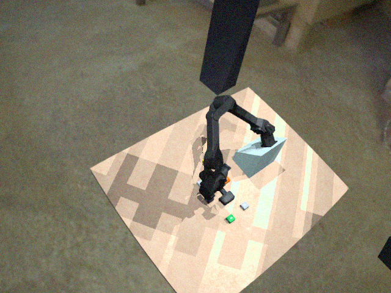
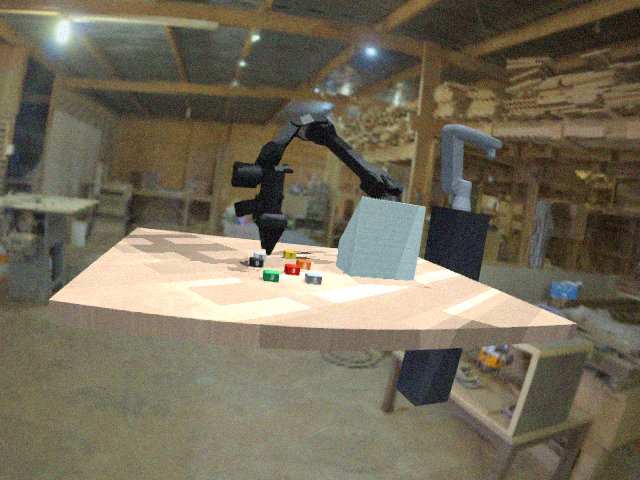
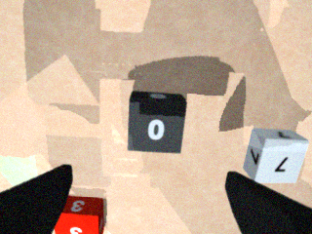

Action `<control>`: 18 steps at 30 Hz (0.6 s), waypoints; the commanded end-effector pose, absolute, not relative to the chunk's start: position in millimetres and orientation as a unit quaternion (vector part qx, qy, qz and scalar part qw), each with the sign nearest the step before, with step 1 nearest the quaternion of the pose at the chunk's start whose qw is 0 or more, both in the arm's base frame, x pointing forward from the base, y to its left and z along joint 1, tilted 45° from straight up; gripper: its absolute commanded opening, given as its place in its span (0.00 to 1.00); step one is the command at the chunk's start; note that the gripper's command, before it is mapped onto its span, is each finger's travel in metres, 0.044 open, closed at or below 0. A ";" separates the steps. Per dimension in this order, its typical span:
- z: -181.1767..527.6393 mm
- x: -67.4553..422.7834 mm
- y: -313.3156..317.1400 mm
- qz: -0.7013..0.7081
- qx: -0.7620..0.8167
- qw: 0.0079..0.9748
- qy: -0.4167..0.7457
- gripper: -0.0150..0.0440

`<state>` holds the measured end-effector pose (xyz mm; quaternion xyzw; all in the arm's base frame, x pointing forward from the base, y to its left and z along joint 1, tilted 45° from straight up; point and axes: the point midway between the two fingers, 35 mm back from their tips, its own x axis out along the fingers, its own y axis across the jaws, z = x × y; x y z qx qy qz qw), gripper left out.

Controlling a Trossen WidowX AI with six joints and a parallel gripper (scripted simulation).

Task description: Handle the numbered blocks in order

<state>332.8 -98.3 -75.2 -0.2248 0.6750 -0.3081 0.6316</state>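
Note:
My gripper [image 3: 150, 176] [image 2: 270, 243] [image 1: 208, 198] is open and empty, pointing straight down just above the dark block marked 0 [image 3: 157, 124] [image 2: 255, 261]. In the wrist view that block lies between and a little ahead of the two fingertips, apart from both. A white block marked 7 [image 3: 275, 158] [image 2: 260, 255] lies close to its right. A red block marked 3 [image 3: 80, 216] [image 2: 292, 269] lies by the left finger. A green block [image 1: 230, 218] [image 2: 270, 275], a grey block [image 1: 244, 206] [image 2: 313, 278], an orange block [image 1: 227, 180] [image 2: 303, 264] and a yellow block [image 2: 289, 253] lie nearby. In the top view the arm hides the 0 block.
The blocks lie on a patterned wooden table [image 1: 151, 176] [image 2: 155, 294]. The arm's pale blue wedge-shaped base [image 1: 255, 157] [image 2: 382, 240] stands behind the blocks. A dark post [image 1: 227, 44] [image 2: 457, 242] rises at the table's far edge.

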 end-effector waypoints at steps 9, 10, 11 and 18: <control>-79.0 338.6 -102.6 -0.306 -0.230 0.641 0.665 0.93; -80.2 338.5 -103.7 -0.306 -0.230 0.641 0.665 0.93; -81.3 338.4 -104.8 -0.306 -0.230 0.641 0.665 0.93; -89.1 337.5 -112.7 -0.307 -0.230 0.641 0.665 0.93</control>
